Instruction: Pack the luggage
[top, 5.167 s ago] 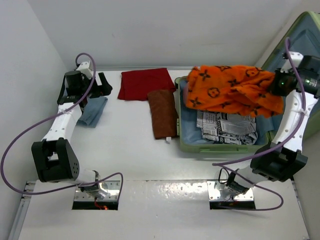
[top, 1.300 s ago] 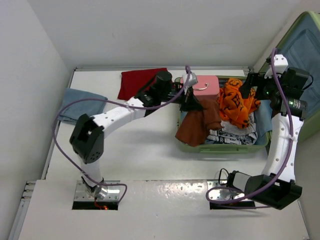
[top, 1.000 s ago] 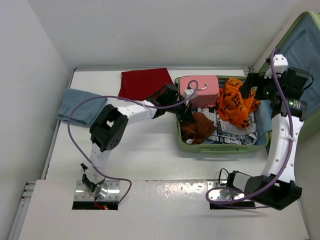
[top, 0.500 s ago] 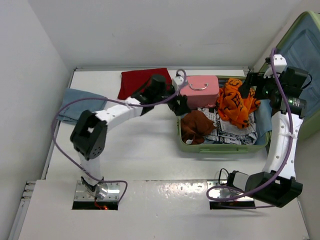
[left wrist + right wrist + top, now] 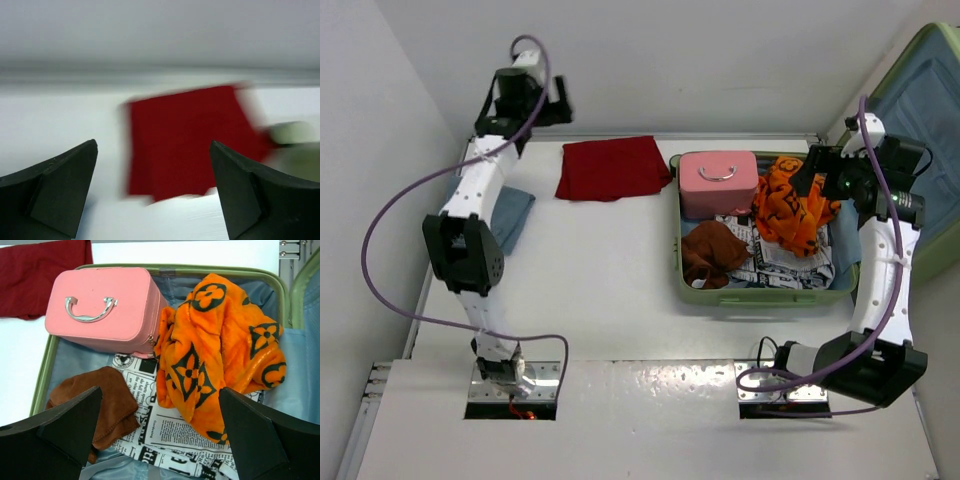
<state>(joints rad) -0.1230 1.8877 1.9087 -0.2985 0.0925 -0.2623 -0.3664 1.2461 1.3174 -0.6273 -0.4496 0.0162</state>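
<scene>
Red cloth point(image 5: 612, 168) lies flat on the table point(image 5: 590, 290) — blue-grey cloth point(image 5: 517, 212) well to its left.

A robotics lab cell — plain white walls point(image 5: 670, 60) enclose a white table point(image 5: 590, 260), the left arm point(image 5: 470, 205) and right arm point(image 5: 880, 265) stand on metal plates point(image 5: 545, 378) bolted at its near edge, and purple cables point(image 5: 365, 262) loop loose from base to wrist — a test bench, not a room anyone lives in.

Inside the luggage point(image 5: 760, 293): handled case point(image 5: 717, 182) back-left, blanket point(image 5: 795, 205) back-right, towel point(image 5: 712, 252) front-left, over newsprint fabric point(image 5: 790, 262). Left on the desk point(image 5: 590, 280), folded cloth point(image 5: 610, 168); farther left another cloth point(image 5: 515, 212), partly hidden I think.
</scene>
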